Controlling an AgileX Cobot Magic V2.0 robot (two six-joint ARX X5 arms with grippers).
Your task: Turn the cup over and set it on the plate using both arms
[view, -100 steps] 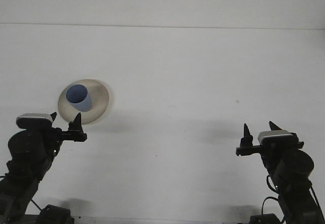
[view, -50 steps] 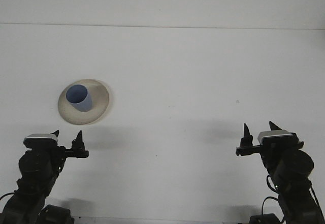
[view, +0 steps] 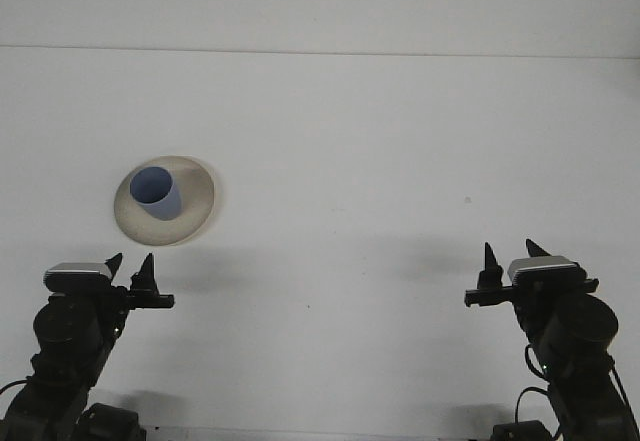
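Blue cup (view: pixel 156 192) upright, mouth up, on beige plate (view: pixel 196 204). L gripper (view: pixel 130 266) & R gripper (view: pixel 511 254) jaws apart, empty.

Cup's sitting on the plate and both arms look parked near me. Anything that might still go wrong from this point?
1. The blue cup stands near the middle of the plate, but a bump might tip it off.
2. The left gripper is open just in front of the plate; a forward move could clip the rim and shift it.
3. The right gripper is far off, posing little risk.
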